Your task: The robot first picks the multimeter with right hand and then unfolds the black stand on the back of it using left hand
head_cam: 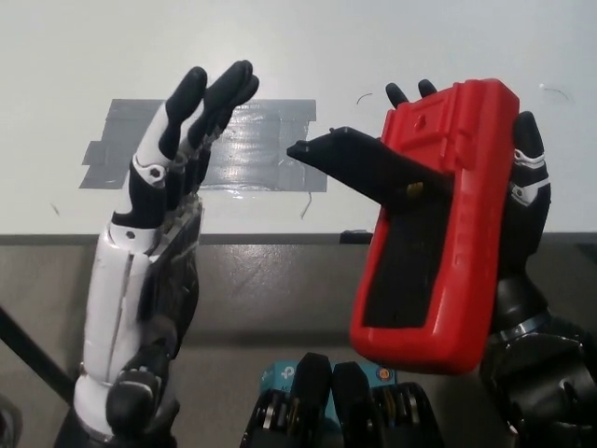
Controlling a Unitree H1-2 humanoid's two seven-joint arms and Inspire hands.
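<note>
White matte tabletop [75, 56], front edge running straight across mid-frame. Patch of overlapping grey duct-tape strips [252, 154] stuck flat on it, left of centre, edges ragged. Dark grey floor [270, 289] below the edge. Thin black diagonal bar [28, 359] at lower left.

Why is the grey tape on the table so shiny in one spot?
In the head view, light from above glares off the grey tape near its middle, washing it nearly white; the white table looks evenly bright, and the red multimeter and white left hand look sharp, not blurred.
</note>
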